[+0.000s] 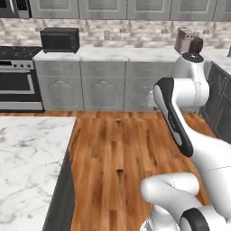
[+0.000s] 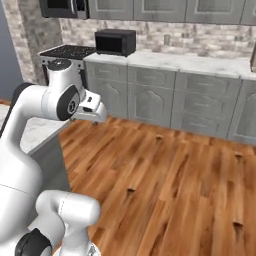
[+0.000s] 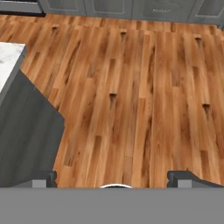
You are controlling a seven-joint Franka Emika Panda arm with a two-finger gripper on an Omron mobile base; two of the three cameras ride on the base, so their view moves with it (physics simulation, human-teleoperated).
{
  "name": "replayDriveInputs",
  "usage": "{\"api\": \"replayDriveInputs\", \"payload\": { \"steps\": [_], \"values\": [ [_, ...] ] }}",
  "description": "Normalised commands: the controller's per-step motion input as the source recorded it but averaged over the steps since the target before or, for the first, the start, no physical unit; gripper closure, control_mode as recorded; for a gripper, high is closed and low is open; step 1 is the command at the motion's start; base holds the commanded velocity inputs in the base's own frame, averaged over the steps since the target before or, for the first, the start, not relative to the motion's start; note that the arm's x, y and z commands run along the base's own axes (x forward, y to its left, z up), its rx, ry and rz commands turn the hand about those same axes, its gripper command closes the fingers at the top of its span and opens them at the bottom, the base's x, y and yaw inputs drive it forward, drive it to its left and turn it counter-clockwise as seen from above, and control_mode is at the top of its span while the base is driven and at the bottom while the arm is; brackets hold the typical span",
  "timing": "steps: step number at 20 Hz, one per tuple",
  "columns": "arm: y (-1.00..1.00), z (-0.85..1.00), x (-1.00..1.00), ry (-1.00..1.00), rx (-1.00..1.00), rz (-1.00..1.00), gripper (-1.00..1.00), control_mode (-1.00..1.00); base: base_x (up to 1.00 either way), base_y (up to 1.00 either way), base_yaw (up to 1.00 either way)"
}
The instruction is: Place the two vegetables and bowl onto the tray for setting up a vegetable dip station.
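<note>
While pincer (image 3: 112,178) spread wide over wood floor (image 3: 131,96), fingertips (image 3: 183,178) cut off.

Wood floor (image 1: 117,149), grey cabinets (image 1: 103,85)

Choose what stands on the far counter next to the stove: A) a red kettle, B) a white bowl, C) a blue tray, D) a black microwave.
D: a black microwave sits on the far counter, just right of the stove.
</note>
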Motion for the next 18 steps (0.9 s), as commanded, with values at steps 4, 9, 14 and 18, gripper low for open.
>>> {"api": "replayDriveInputs", "payload": {
  "steps": [4,9,14,18],
  "values": [
    [0.00,0.00,0.00,0.00,0.00,0.00,-1.00,1.00,0.71,-0.36,0.25],
    [0.00,0.00,0.00,0.00,0.00,0.00,-1.00,1.00,0.62,-0.29,0.30],
    [0.00,0.00,0.00,0.00,0.00,0.00,-1.00,1.00,0.52,-0.28,0.33],
    [0.00,0.00,0.00,0.00,0.00,0.00,-1.00,1.00,0.39,-0.23,0.37]
  ]
}}
